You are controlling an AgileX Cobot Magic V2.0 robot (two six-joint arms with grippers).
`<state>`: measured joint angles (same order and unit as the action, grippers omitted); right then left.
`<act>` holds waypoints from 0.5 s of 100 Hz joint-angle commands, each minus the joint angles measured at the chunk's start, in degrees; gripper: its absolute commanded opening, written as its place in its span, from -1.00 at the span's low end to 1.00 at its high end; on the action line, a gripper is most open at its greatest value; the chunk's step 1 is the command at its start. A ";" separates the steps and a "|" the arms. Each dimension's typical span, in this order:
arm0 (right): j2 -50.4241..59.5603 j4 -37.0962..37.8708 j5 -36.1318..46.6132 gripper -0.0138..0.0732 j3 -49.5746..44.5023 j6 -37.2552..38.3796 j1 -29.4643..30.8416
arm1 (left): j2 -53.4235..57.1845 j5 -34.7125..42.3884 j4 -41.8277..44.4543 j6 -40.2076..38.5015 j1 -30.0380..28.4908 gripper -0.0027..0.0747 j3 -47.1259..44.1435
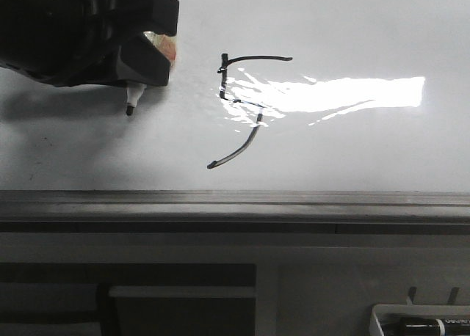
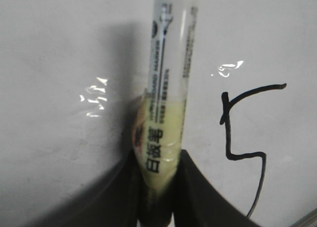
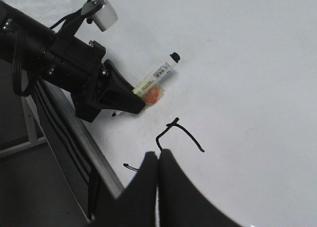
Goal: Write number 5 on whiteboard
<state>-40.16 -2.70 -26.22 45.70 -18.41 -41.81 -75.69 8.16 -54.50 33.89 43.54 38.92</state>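
Number 5 (image 1: 246, 108) complete on whiteboard (image 1: 352, 28): top bar, short upright, curved tail, partly washed out by glare in front view. Left gripper (image 2: 159, 180) clamped on whiteboard marker (image 2: 168, 78), tip to the left of the figure; whether it touches the board cannot be told. Right gripper (image 3: 158, 160) pressed together, empty, near the board's grey ledge (image 1: 235, 200). Writing step looks done; next move likely calls for drawing the marker clear without smearing ink.
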 commanded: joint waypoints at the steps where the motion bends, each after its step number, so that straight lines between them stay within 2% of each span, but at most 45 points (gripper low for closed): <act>1: 0.26 -0.13 4.09 -0.82 1.49 0.25 0.23 | -0.62 3.59 -2.48 -0.40 -0.23 -0.92 0.99; 7: 0.26 -0.27 4.09 -0.82 1.49 0.25 0.23 | -0.62 3.59 -3.52 -0.40 -0.23 -0.74 0.99; 19: 0.26 -0.53 4.09 -0.82 1.49 0.25 0.23 | -0.75 3.59 -3.52 -0.40 -0.23 -0.12 0.99; 24: 0.26 -0.70 4.09 -0.82 1.49 0.25 0.23 | -0.75 3.59 -3.52 -0.40 -0.23 0.03 0.99; 29: 0.26 -0.70 4.09 -0.82 1.49 0.25 0.23 | -0.75 3.59 -3.52 -0.40 -0.23 0.08 0.99; 50: 0.26 -0.78 4.09 -0.82 1.49 0.25 0.23 | -0.75 4.27 -3.52 -0.40 -0.23 0.08 0.99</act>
<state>-40.16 -3.18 -26.22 45.70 -18.41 -41.81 -75.79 7.28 -56.69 33.85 44.20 39.41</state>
